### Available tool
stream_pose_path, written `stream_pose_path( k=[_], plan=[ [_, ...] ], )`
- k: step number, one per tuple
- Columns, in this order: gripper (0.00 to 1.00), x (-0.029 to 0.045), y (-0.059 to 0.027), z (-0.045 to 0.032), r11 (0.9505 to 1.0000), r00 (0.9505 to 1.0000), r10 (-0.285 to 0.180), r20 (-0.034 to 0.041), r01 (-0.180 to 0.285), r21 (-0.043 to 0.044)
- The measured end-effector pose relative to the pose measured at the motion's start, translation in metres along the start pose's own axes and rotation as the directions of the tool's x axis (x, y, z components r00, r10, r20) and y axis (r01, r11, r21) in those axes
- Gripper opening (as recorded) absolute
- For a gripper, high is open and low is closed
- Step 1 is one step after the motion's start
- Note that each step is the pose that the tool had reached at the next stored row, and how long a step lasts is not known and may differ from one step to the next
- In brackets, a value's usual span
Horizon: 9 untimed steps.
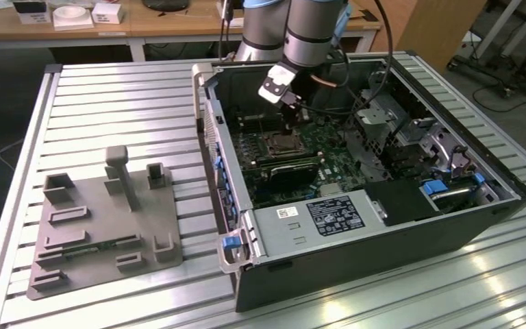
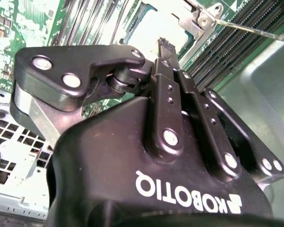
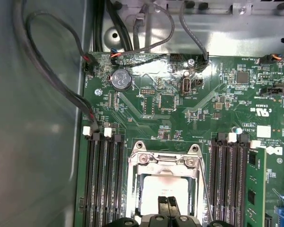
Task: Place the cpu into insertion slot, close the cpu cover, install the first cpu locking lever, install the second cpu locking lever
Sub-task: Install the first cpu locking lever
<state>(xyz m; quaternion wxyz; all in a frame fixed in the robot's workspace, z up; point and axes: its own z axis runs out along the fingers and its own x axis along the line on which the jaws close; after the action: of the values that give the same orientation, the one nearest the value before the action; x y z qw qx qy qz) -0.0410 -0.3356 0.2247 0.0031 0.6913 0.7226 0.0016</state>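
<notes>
The cpu [image 3: 154,187] lies in the insertion slot, its pale metal face showing through the window of the cpu cover [image 3: 163,161]. That silvery frame lies flat over the slot, hiding the slot's contacts. My gripper [image 3: 168,202] is shut with nothing between its fingers, and its tips hang just over the cpu's face. In the second wrist view the joined fingertips [image 2: 164,45] point at the cpu [image 2: 149,28] and the cover's corner [image 2: 191,21]. A thin wire lever [image 2: 255,29] runs out from that corner. In the exterior view the gripper [image 1: 290,122] hangs above the socket [image 1: 277,144] inside the open case.
Long memory slots [image 3: 104,179] flank the socket on both sides, with a fitted module [image 3: 253,189] on one side. Cables [image 3: 61,80] run along the case wall. A grey fixture plate [image 1: 107,226] sits on the table at the exterior view's left. A label-bearing box [image 1: 336,216] fills the case front.
</notes>
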Motion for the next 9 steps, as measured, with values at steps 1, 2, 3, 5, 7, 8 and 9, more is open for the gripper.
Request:
stream_pose_path(
  k=[1, 2, 3, 5, 7, 8, 9],
  plan=[
    [0.10, 0.0000, 0.0000, -0.0010, 1.0000, 1.0000, 0.000, 0.0000, 0.000, 0.0001],
    [0.10, 0.0001, 0.0000, -0.0018, 1.0000, 1.0000, -0.001, 0.0000, 0.001, 0.0001],
    [0.10, 0.0001, 0.0000, -0.0026, 1.0000, 1.0000, -0.001, 0.0000, 0.001, 0.0001],
    [0.10, 0.0002, 0.0000, -0.0040, 1.0000, 1.0000, -0.002, -0.0001, 0.002, 0.0001],
    [0.10, 0.0003, 0.0000, -0.0043, 1.0000, 1.0000, -0.006, -0.0003, 0.006, -0.0001],
    [0.10, 0.0003, 0.0000, -0.0043, 0.9999, 0.9999, -0.011, -0.0004, 0.011, -0.0001],
    [0.10, 0.0002, -0.0001, -0.0044, 0.9998, 0.9998, -0.018, -0.0004, 0.018, -0.0001]
  ],
)
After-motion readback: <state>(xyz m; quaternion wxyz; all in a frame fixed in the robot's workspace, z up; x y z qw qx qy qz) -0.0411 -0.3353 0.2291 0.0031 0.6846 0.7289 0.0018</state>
